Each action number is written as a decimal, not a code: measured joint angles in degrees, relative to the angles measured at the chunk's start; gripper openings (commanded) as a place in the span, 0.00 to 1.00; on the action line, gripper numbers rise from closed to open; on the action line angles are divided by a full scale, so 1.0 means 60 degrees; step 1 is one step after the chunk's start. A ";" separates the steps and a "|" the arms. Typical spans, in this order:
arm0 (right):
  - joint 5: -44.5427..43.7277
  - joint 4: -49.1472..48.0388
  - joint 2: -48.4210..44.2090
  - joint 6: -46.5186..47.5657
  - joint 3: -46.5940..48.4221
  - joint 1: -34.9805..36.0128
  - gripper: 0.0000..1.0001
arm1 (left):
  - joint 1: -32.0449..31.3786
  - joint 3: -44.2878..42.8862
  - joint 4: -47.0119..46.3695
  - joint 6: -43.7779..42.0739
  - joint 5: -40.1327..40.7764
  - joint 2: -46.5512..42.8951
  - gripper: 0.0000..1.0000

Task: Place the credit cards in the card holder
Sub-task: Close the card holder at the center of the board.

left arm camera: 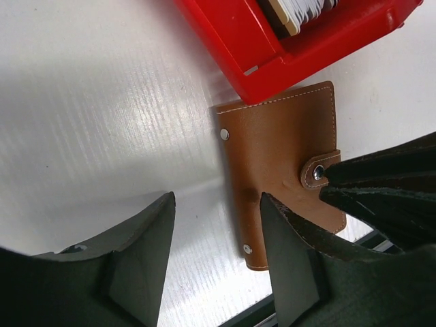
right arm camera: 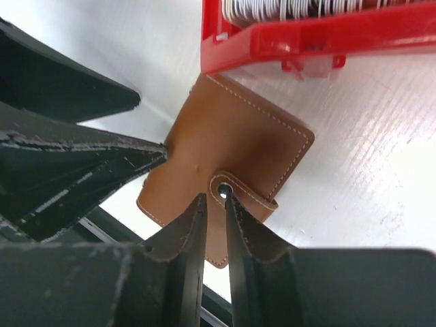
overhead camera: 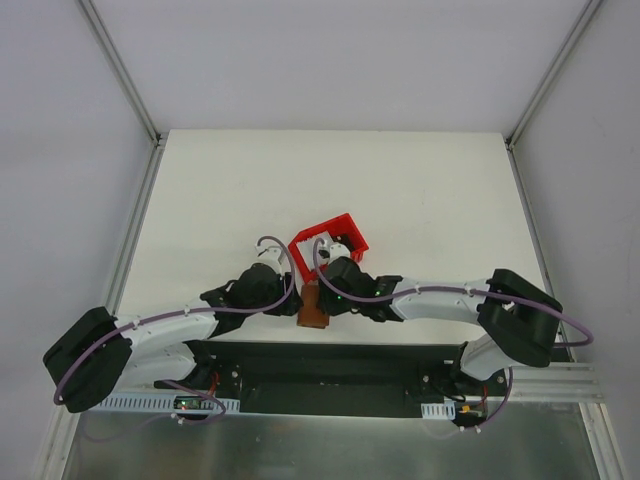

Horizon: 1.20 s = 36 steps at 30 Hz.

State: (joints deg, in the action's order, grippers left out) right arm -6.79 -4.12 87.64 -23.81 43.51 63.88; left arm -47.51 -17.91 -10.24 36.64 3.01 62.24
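Seen from above, two arms meet over a closed brown leather-like card holder [overhead camera: 313,312] lying on the white surface [overhead camera: 400,190], just beside a red plastic tray [overhead camera: 350,222]. Left wrist: the left end effector [left arm camera: 216,201] stands open, one finger over the holder's edge; pale credit cards [left arm camera: 300,10] stand in the tray. Right wrist: the right end effector [right arm camera: 214,197], jaws nearly together, sits at the holder's snap tab [right arm camera: 248,196]; whether it pinches the tab cannot be told.
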 measured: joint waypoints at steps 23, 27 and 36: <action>-0.0736 0.0758 -0.0328 -0.0018 0.0328 0.0277 0.25 | 0.0000 -0.0219 -0.0459 -0.0004 -0.0535 0.0703 0.40; -0.0743 0.0801 -0.0168 -0.0026 0.0328 0.0240 0.18 | 0.0000 -0.0219 -0.0667 0.0004 -0.0703 0.0863 0.37; -0.0714 0.0739 0.0321 -0.0029 0.0375 0.0186 0.19 | 0.0000 -0.0219 -0.1020 0.0029 -0.0991 0.1122 0.32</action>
State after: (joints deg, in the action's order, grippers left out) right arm -11.07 0.32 89.56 -23.99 45.76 64.99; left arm -47.51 -19.22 -16.36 36.82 -2.94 68.97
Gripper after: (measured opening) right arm 0.188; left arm 0.335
